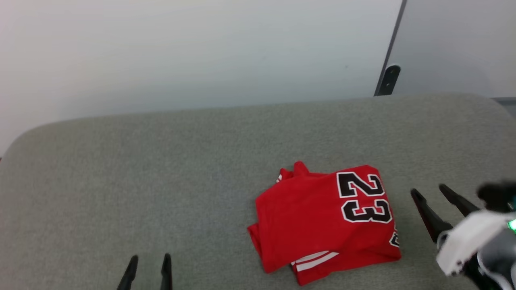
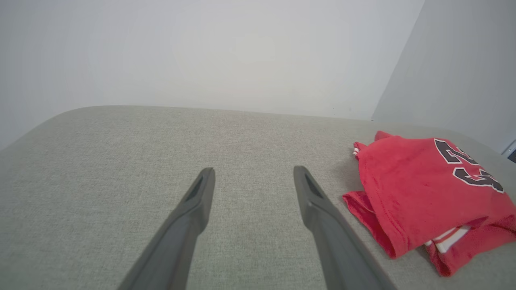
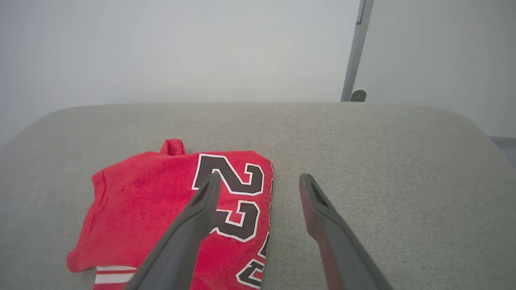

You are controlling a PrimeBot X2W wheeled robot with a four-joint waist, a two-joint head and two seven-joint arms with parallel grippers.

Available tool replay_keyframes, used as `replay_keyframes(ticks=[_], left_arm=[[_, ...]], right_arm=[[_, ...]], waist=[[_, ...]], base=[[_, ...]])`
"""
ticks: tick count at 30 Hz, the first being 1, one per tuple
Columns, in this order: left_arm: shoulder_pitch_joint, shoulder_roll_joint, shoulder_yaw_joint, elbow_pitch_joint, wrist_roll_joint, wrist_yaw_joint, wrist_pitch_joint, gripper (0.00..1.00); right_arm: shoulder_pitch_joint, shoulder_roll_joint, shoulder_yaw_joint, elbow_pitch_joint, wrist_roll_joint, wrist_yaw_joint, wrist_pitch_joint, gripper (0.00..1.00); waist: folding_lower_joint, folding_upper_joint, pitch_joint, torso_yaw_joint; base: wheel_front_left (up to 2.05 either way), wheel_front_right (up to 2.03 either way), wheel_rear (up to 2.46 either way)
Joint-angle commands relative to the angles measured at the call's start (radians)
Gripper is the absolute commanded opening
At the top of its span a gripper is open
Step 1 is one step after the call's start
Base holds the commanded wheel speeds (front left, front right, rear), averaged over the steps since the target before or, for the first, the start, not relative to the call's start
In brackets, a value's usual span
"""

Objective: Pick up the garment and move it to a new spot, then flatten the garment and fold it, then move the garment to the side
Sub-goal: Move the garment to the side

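Observation:
The garment (image 1: 322,217), a red jersey with a black, white-outlined 23 and a bit of red-and-white striped trim at its near edge, lies folded in a compact bundle right of centre on the grey cushion (image 1: 161,169). My right gripper (image 1: 429,191) is open just right of the bundle, holding nothing. In the right wrist view the garment (image 3: 145,209) lies under and left of my right gripper (image 3: 258,179). My left gripper (image 1: 149,259) is open well to the left of the bundle, near the front edge. The left wrist view has the garment (image 2: 423,189) to the right of my empty left gripper (image 2: 252,173).
A pale wall rises behind the grey cushion (image 3: 383,161). A dark vertical post with a small bracket (image 1: 389,78) stands at the back right. Bare cushion stretches left of and behind the bundle; the cushion's corners are rounded.

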Motion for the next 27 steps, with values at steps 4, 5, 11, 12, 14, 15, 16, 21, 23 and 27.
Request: replay_keyframes(ticks=[4,5,11,12,14,15,16,21,23,27], left_arm=[[-0.049,-0.005,-0.015,0.016,-0.001,0.001,-0.011,1.00],[-0.059,-0.006,-0.018,0.022,0.000,-0.001,-0.014,1.00],[-0.120,-0.008,-0.031,0.054,-0.002,-0.011,-0.025,1.00],[-0.128,-0.008,-0.035,0.057,-0.001,-0.012,-0.025,1.00],[-0.145,-0.009,-0.041,0.063,0.002,-0.016,-0.029,1.00],[-0.153,-0.009,-0.046,0.067,0.004,-0.017,-0.030,1.00],[-0.161,-0.010,-0.049,0.070,0.007,-0.019,-0.032,1.00],[-0.192,-0.018,-0.065,0.081,0.009,-0.022,-0.037,1.00],[-0.205,-0.020,-0.072,0.085,0.010,-0.023,-0.039,1.00],[-0.230,-0.025,-0.082,0.096,0.009,-0.024,-0.041,1.00]], right_arm=[[-0.115,-0.047,0.064,0.077,0.010,-0.001,0.124,1.00],[-0.141,-0.063,0.083,0.103,0.014,-0.001,0.162,1.00],[-0.270,-0.118,0.180,0.245,0.073,-0.001,0.372,1.00],[-0.284,-0.124,0.192,0.267,0.086,-0.001,0.405,1.00],[-0.314,-0.129,0.207,0.307,0.105,-0.001,0.453,1.00],[-0.327,-0.132,0.214,0.323,0.112,-0.001,0.469,1.00],[-0.336,-0.133,0.222,0.339,0.123,-0.001,0.480,1.00],[-0.370,-0.134,0.259,0.416,0.151,-0.001,0.492,1.00],[-0.374,-0.131,0.279,0.450,0.151,-0.001,0.495,1.00],[-0.379,-0.120,0.315,0.520,0.150,-0.002,0.494,1.00]], waist=[[0.0000,0.0000,0.057,0.040],[0.0000,0.0000,0.066,0.047],[0.0000,0.0000,0.111,0.083],[0.0000,0.0000,0.119,0.088],[0.0000,0.0000,0.135,0.101],[0.0000,0.0000,0.143,0.107],[0.0000,0.0000,0.152,0.113],[0.0000,0.0000,0.194,0.136],[0.0000,0.0000,0.212,0.145],[0.0000,0.0000,0.235,0.159]], base=[[0.00,0.00,0.00],[0.00,0.00,0.00],[0.00,0.00,0.00],[0.00,0.00,0.00],[0.00,0.00,0.00],[0.00,0.00,0.00],[0.00,0.00,0.00],[0.00,0.00,0.00],[0.00,0.00,0.00],[0.00,0.00,0.00]])
